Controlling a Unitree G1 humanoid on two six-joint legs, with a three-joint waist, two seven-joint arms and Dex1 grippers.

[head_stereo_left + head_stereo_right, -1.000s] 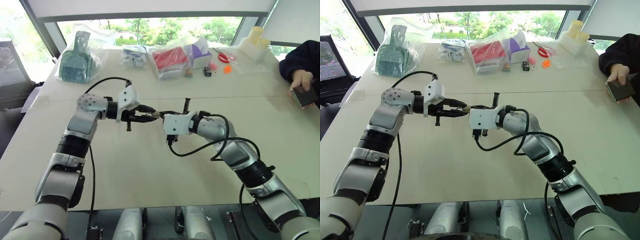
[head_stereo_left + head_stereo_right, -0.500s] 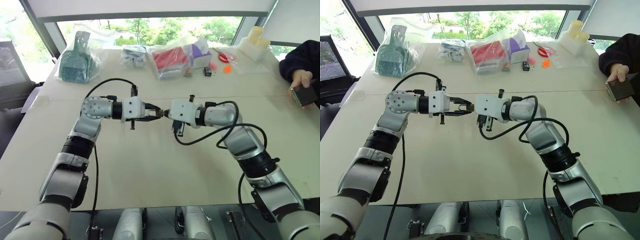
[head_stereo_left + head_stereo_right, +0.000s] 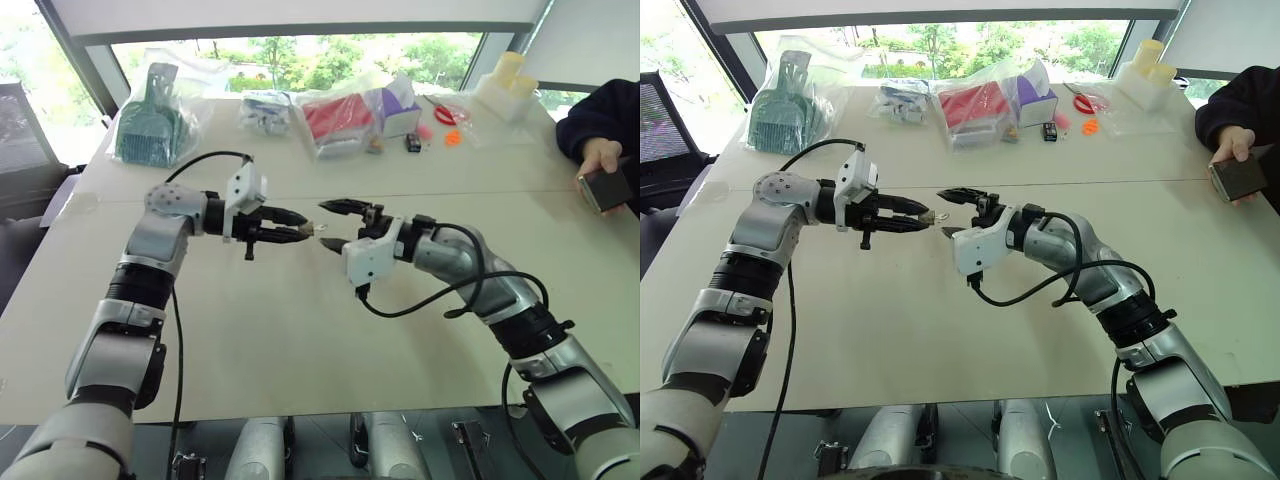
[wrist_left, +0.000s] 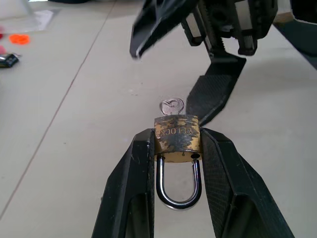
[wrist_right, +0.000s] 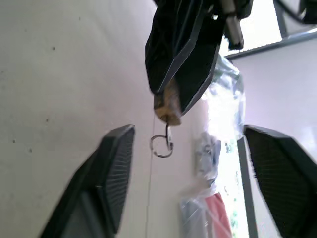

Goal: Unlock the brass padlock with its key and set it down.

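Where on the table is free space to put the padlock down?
The table is bare under and in front of both grippers, out to its near edge. The far edge is crowded with the bagged goods, and a person's hand sits at the right.

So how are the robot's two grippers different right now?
The left gripper is shut on the brass padlock, with the key sticking out of it; the right gripper is wide open and holds nothing. The left points toward the right one, and the right points back. Both hover above the table.
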